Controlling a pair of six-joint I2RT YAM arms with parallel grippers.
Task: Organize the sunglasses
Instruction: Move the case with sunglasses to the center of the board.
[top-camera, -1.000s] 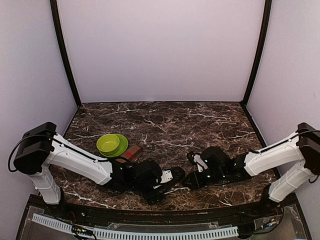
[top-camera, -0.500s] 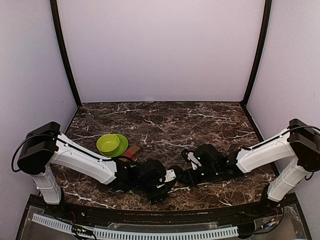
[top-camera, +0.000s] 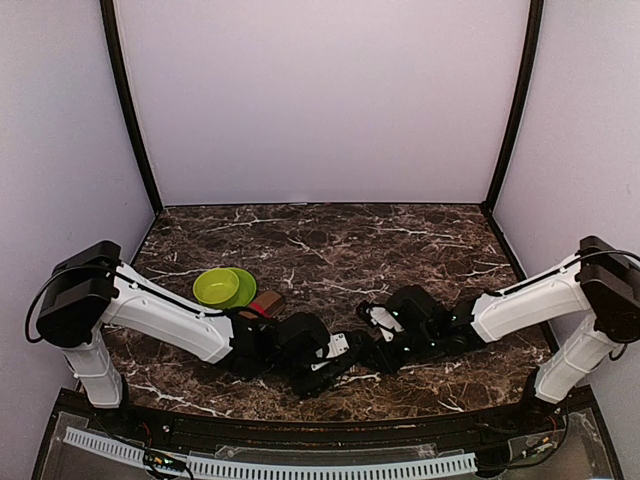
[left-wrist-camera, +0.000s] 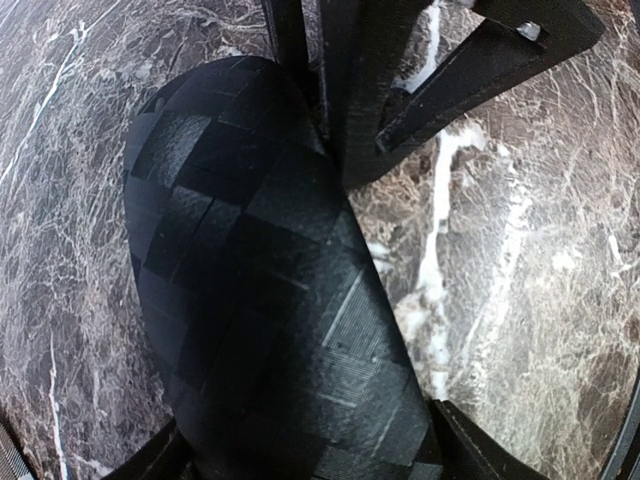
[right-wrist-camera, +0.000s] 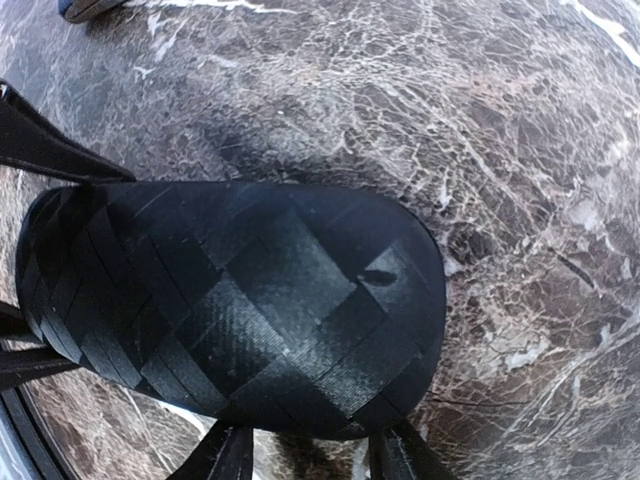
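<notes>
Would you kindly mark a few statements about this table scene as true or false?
1. A green bowl sits left of both grippers. True.
2. The left gripper and right gripper are at opposite table edges. False: they meet near the front centre.
3. A black case with a woven pattern shows in both wrist views. True.
4. The brown striped case lies inside the bowl. False: it lies on the table beside the bowl.

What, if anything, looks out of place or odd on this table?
Nothing is spilled or broken. The odd part is that no sunglasses show in any view. A black case fills both wrist views, low between the left gripper and right gripper. A brown case lies beside the green bowl.
</notes>
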